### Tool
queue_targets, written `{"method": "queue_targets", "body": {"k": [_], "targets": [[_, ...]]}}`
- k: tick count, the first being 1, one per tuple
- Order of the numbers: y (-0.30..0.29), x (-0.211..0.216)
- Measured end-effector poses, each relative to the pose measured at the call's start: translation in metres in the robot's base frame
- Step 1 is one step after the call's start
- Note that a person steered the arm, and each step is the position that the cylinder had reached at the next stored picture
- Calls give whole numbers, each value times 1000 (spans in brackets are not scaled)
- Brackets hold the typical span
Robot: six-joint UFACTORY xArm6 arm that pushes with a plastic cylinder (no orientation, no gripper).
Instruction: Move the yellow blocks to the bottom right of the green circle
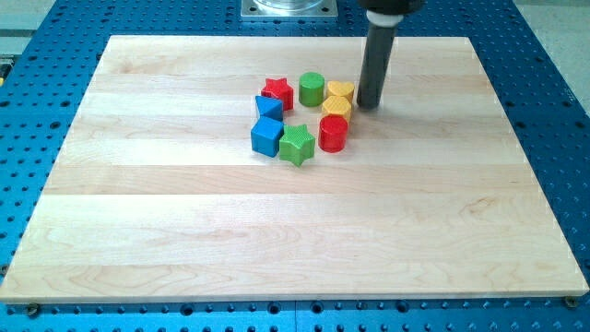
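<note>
Blocks sit in a tight ring a little above the middle of the wooden bench (184, 240), which lies on a blue perforated surface (553, 55). Farthest to the view's left is a pair of blue blocks: a smaller blue block (268, 107), whose shape I cannot make out surely, and just below it a blue cube (266, 136), the two touching or nearly so. Above them, at the ring's upper left, is the red star (277, 91). Below and to the right of the blue cube lies the green star (297, 145), at the bottom of the ring. At the top of the ring stands the green circle (312, 88), a short upright cylinder. To its right come the two yellow blocks: an upper yellow block (340, 90), roughly heart-shaped, and right under it a yellow hexagon (336, 108), the two touching. They lie to the right and lower right of the green circle, just beside it. Below the hexagon stands the red cylinder (333, 134), close against it.

Farthest right is the dark rod, coming down from the view's top. My tip (370, 104) rests on the bench just to the right of the two yellow blocks, touching or nearly touching them. The arm carries no fingers, so there is no grip to report.
</note>
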State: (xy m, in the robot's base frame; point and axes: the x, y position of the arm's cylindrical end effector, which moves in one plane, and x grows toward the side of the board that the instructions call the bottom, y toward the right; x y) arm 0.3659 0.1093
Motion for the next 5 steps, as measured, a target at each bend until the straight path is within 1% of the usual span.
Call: {"method": "queue_targets", "body": {"k": [1, 2, 4, 5], "targets": [[-7, 32], [-15, 24], [-42, 24], [-2, 36]]}}
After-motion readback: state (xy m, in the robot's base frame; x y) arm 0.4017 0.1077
